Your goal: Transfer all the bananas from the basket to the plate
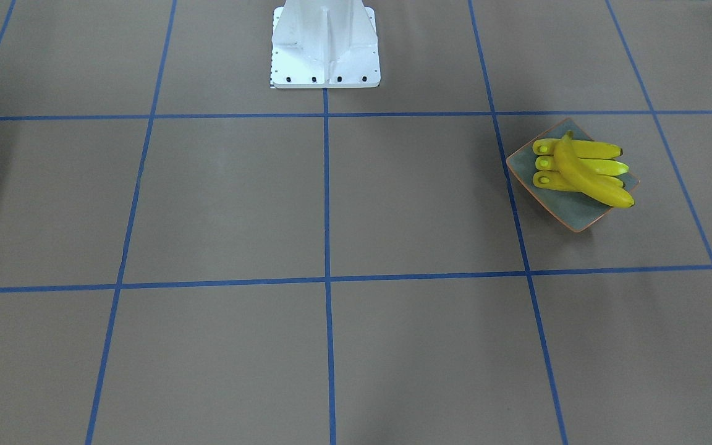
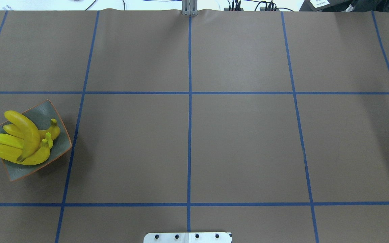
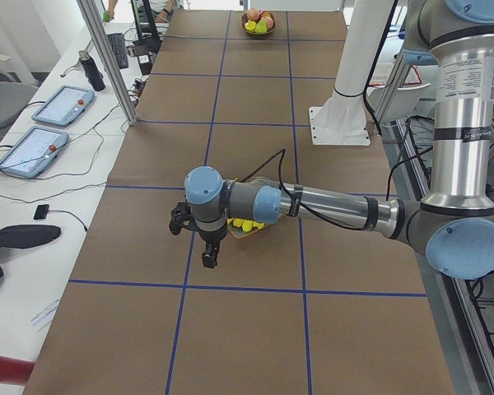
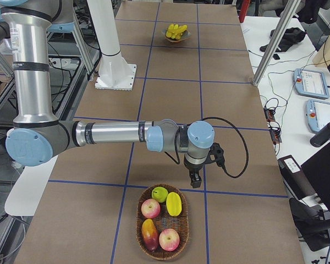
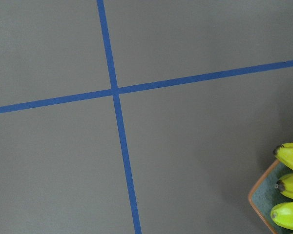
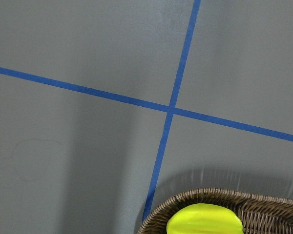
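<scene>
Several yellow bananas (image 2: 25,140) lie stacked on the plate (image 2: 57,148), a grey-green dish with an orange rim at the table's left end; three lie side by side and one rests across them (image 1: 581,170). The left wrist view catches the banana tips (image 5: 290,187) and the plate's corner (image 5: 263,200). My left gripper (image 3: 207,259) hangs just beside the plate, pointing down; I cannot tell whether it is open or shut. My right gripper (image 4: 195,180) hovers at the far rim of the wicker basket (image 4: 138,223), which holds apples and other fruit; its state cannot be told either.
The white robot base (image 1: 325,46) stands at the table's middle edge. Blue tape lines grid the brown table. Metal posts, tablets and cables sit along the operators' side. The basket's rim (image 6: 224,197) and a yellow fruit (image 6: 205,220) show under the right wrist.
</scene>
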